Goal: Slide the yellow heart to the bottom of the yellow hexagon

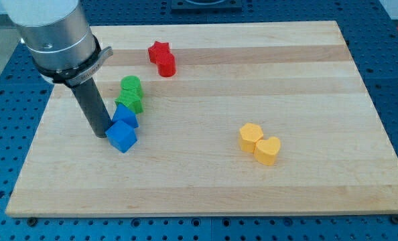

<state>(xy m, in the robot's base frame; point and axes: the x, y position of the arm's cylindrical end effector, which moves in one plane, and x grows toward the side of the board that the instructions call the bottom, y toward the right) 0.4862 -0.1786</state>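
Observation:
The yellow heart [268,150] lies on the wooden board at the view's lower right of centre. It touches the yellow hexagon [250,137], which sits just up and to its left. My tip [100,135] rests on the board at the view's left, far from both yellow blocks. It stands right beside the left edge of a blue cube [121,137].
A second blue block [125,116] sits just above the blue cube. Two green blocks [130,94] lie above that. A red star [159,51] and a red cylinder [167,65] lie near the view's top. The board [319,194] sits on a blue perforated table.

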